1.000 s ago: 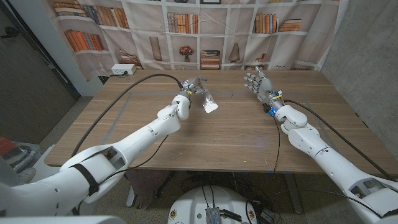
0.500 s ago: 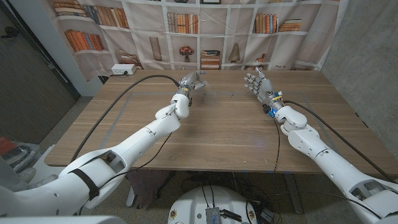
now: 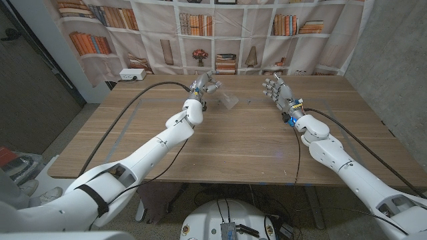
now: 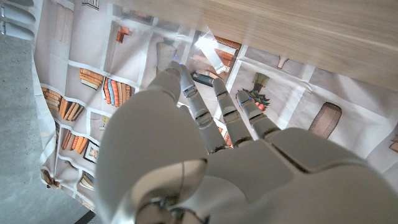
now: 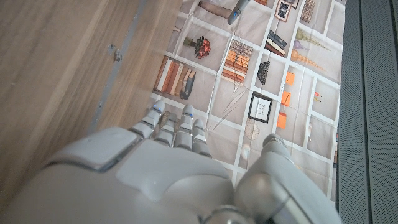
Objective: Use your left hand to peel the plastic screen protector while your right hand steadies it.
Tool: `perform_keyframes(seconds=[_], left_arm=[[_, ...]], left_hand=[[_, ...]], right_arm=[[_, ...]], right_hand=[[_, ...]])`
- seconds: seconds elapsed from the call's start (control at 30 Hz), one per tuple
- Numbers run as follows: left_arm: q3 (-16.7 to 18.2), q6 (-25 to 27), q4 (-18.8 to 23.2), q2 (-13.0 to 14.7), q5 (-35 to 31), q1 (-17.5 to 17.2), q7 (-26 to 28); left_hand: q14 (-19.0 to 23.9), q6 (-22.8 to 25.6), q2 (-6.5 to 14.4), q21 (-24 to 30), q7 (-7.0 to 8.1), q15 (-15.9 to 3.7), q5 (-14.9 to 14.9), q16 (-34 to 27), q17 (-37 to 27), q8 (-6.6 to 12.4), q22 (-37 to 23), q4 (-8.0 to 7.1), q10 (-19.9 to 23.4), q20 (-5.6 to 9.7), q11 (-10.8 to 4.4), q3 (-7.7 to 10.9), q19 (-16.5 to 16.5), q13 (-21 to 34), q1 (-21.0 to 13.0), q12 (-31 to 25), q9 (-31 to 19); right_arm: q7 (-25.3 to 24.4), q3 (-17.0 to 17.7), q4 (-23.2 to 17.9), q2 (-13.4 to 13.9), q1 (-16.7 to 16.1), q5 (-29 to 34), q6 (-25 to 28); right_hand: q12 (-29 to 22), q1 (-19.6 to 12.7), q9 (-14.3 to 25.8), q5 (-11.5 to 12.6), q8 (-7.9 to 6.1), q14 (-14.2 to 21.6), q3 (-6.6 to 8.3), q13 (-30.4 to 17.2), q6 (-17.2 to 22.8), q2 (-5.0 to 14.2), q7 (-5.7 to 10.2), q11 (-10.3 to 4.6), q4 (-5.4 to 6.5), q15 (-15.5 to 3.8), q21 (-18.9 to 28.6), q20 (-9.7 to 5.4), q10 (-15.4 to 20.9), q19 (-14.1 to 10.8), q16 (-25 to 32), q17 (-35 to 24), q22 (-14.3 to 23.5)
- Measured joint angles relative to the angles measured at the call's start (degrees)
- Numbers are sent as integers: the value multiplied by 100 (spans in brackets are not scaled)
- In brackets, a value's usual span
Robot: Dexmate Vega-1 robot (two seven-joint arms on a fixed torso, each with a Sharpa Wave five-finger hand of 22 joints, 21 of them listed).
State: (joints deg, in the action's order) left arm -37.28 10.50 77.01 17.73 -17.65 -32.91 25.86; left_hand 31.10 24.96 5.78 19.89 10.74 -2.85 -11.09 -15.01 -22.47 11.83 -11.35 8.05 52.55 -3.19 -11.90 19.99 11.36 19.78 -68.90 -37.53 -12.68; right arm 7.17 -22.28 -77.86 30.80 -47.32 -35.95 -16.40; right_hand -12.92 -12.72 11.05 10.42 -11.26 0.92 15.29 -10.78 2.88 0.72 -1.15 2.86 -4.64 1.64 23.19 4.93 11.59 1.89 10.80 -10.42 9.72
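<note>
Here the clear plastic screen protector [image 3: 228, 101] is hanging over the wooden table [image 3: 240, 143] toward its far edge, held at the fingertips of the left hand [image 3: 203, 85], on the side facing the other arm. In the head view the left hand is hovering with fingers closed on the film's near edge. In the left wrist view the left hand's fingers [image 4: 186, 93] are reaching out straight and parted, with a pale glinting patch just beyond them, probably the film.

The right hand [image 3: 278, 89] is standing upright, fingers extended and apart, gripping nothing, well apart from the film. Its own wrist view is showing knuckles against bare tabletop and a bookshelf backdrop [image 5: 249, 68].

The film's long axis is hard to read; it seems to be running slantwise away from the left fingertips. Judgement: the left hand is the one holding the film.
</note>
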Motion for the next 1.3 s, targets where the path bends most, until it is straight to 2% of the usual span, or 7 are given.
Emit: perform_keyframes(seconds=[0.1,0.33,0.5,0.87,1.07,1.2,1.3], left_arm=[[87,-79,-16,-68,117,-56,106],[190,-215,-9,-185,259,-158,335],[277,-345,58,-267,390,-255,437],[445,-843,-102,-525,798,-333,515],[552,-1103,-254,-724,1029,-378,638],[613,-1247,-334,-819,1142,-396,664],[659,-1382,-394,-888,1237,-408,686]], left_hand=[[-14,-46,1,0,-5,-14,-21,0,0,0,0,-3,-17,0,7,3,0,0,1,0,0],[-22,-62,23,0,-21,-22,-21,47,0,0,0,-45,-52,-2,-7,-8,-2,-1,23,-41,1],[-44,-92,48,0,-51,0,-21,82,0,0,1,-49,-61,-32,2,-12,-33,-1,42,-63,-19],[-53,-60,92,0,-82,9,-64,127,-27,0,1,-48,-84,-52,25,-13,-12,-16,-2,-86,-26],[-53,-60,100,-19,-82,9,-64,127,-27,0,1,-48,-93,-52,34,-13,-12,-39,-8,-86,-26],[-53,-60,100,-19,-82,9,-64,127,-53,0,2,-48,-103,-52,44,-13,-12,-51,-8,-127,-25],[-52,-60,146,-19,-82,9,-64,127,-53,0,2,-48,-105,-73,46,-13,10,-54,39,-128,-25]], right_arm=[[-55,-8,-54,32,-12,48,30],[-149,-41,-178,118,-39,150,119],[-218,-56,-264,179,-61,220,162],[-434,-101,-564,418,-98,496,372],[-512,-112,-690,519,-118,575,486],[-605,-121,-772,567,-135,661,553],[-706,-127,-860,617,-155,739,612]], right_hand=[[11,-79,0,0,0,-43,-11,0,-31,-34,-83,-32,-84,1,-23,0,-33,0,-22,0,0],[11,-140,0,0,0,-82,16,-34,-22,-33,-92,-32,-111,21,-61,0,-32,0,-22,0,0],[11,-211,0,0,0,-82,31,-34,-52,-61,-244,-32,-174,21,-116,0,-32,0,-22,0,0],[11,-332,-14,0,0,-185,45,-34,-84,-94,-275,-74,-267,63,-201,61,-31,61,-45,0,0],[11,-439,-14,0,0,-216,83,-34,-182,-92,-240,-52,-321,93,-253,83,-53,84,-44,0,11],[86,-589,3,0,28,-216,100,-34,-328,-137,-94,-129,-400,93,-310,83,-334,84,-45,0,30],[86,-611,3,-26,28,-216,100,-48,-395,-159,-70,-154,-400,93,-355,118,-360,87,-45,0,29]])
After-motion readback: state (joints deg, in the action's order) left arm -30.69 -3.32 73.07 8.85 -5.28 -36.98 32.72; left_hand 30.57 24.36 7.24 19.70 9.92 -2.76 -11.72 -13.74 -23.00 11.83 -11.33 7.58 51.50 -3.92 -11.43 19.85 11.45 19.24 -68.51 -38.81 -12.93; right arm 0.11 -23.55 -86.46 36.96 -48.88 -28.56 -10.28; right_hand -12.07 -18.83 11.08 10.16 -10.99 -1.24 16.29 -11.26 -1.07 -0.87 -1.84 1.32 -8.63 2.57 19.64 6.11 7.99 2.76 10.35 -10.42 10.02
